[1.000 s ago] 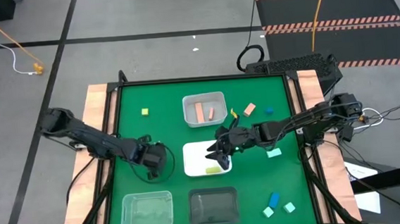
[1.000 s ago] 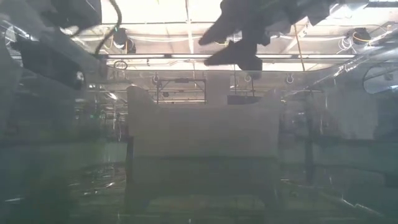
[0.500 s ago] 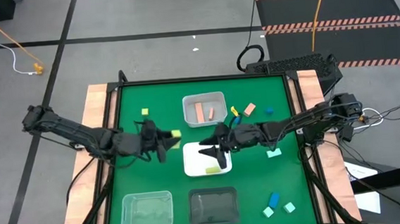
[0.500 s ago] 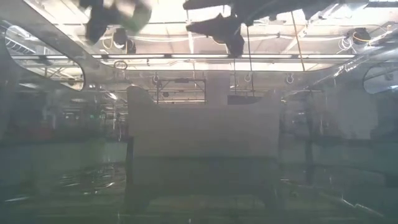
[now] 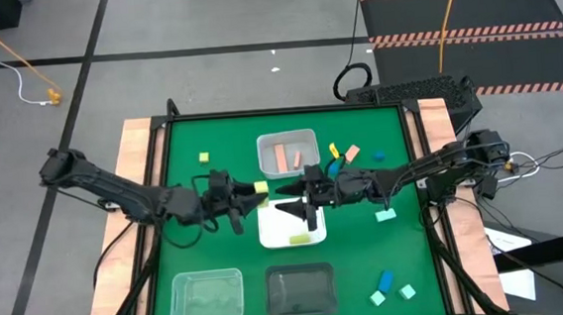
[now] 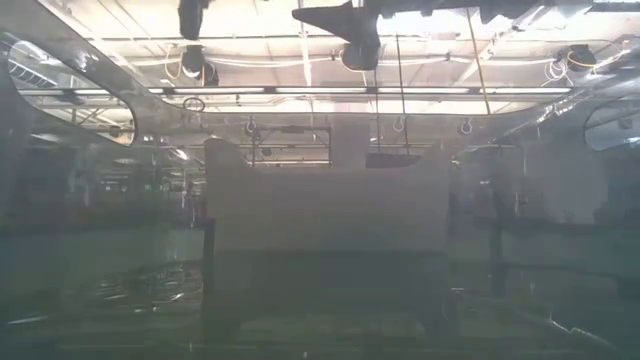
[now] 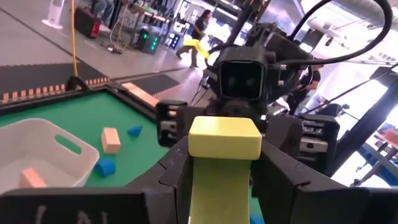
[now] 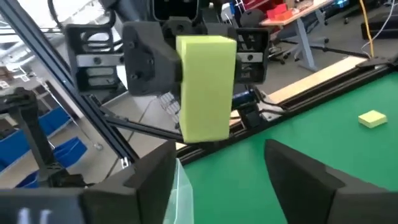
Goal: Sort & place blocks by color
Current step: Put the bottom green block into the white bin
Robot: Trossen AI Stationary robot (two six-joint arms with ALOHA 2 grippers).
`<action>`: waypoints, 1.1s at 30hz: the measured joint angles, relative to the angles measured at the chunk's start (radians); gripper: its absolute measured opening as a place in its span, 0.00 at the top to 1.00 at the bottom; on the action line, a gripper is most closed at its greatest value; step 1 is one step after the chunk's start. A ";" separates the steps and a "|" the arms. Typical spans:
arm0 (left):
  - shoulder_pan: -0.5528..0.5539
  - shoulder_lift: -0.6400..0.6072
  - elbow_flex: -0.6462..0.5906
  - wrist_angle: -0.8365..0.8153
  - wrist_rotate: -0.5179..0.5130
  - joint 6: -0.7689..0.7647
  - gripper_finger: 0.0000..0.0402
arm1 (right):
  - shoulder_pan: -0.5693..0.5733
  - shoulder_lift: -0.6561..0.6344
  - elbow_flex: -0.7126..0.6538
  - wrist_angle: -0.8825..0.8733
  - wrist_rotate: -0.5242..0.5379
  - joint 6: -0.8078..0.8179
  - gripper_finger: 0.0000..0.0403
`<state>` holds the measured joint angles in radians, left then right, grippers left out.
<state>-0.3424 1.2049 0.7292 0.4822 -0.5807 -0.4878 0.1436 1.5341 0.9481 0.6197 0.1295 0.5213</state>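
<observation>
My left gripper (image 5: 251, 191) is above the table's middle, level and pointing right, shut on a yellow-green bar (image 5: 260, 188). My right gripper (image 5: 292, 198) faces it from the right, open, above the white tray (image 5: 267, 228), where another yellow-green block (image 5: 298, 239) lies. In the right wrist view the bar (image 8: 205, 87) stands just beyond my open right gripper (image 8: 227, 180). Two salmon blocks (image 5: 287, 157) lie in the white bin (image 5: 287, 137). Loose blocks rest on the mat: yellow-green (image 5: 204, 157), salmon (image 5: 352, 154), blue (image 5: 377, 157), mint (image 5: 386, 213). My left gripper pinches the yellow-green bar by its two side faces (image 7: 205, 174) between its fingers (image 7: 177, 171). The fingers are level and come from the table's left. The bar is lifted clear of the table and stands on end between them, its upper end (image 7: 224, 138) rising above the fingertips.
A clear tray (image 5: 207, 294) and a black tray (image 5: 301, 287) sit at the near edge. More blocks lie at the near right: blue (image 5: 387, 281) and mint (image 5: 407, 292). Wooden rails (image 5: 140, 187) border the green mat. People move about in the room beyond.
My left gripper has risen from the mat near the clear tray, tipped from pointing down to level, and moved right toward the table's middle with the yellow-green bar. My right gripper has lifted off the white tray and drawn toward the far edge, staying open.
</observation>
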 joint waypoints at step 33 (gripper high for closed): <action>0.017 0.189 0.000 0.285 0.041 -0.017 0.68 | 0.001 -0.001 0.000 -0.007 -0.015 0.069 0.66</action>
<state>-0.3256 1.3940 0.7292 0.7670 -0.5395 -0.5045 0.1448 1.5333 0.9481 0.6129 0.1145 0.5904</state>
